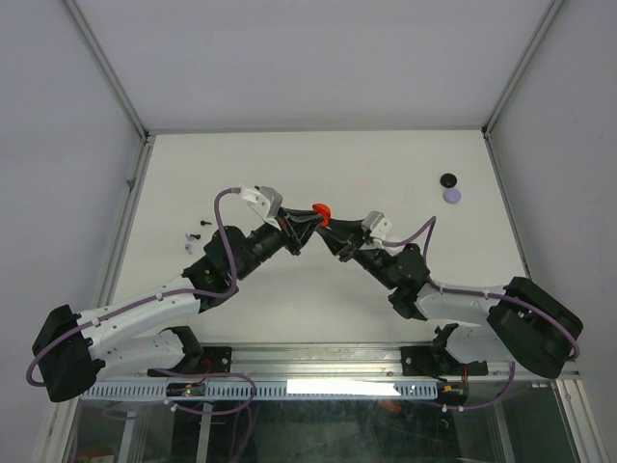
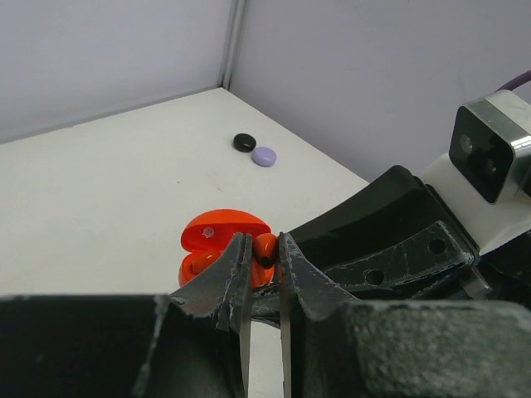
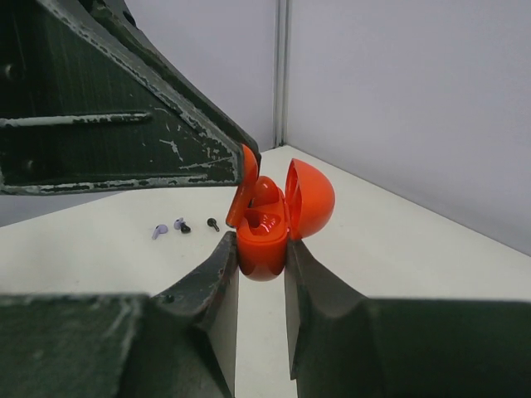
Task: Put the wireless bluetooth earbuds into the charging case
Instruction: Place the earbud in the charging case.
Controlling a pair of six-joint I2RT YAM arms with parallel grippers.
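I see right gripper (image 3: 260, 259) shut tight on red case (image 3: 271, 232), lid open. Left gripper (image 2: 265, 245) pinches small red earbud (image 2: 266, 247) at case mouth. Fingers hide most of it, so can't tell if it is in. Tiny purple and black earbuds (image 3: 179, 225) lie blurry on table (image 1: 386, 154). Black round piece (image 2: 243, 142) and purple round piece (image 2: 265, 156) sit side by side, far off.

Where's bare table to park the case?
Free: the far strip of table, between the loose buds at left and the black disc, lavender disc at right. Crowded: centre, where left claw and right claw meet at the red case.
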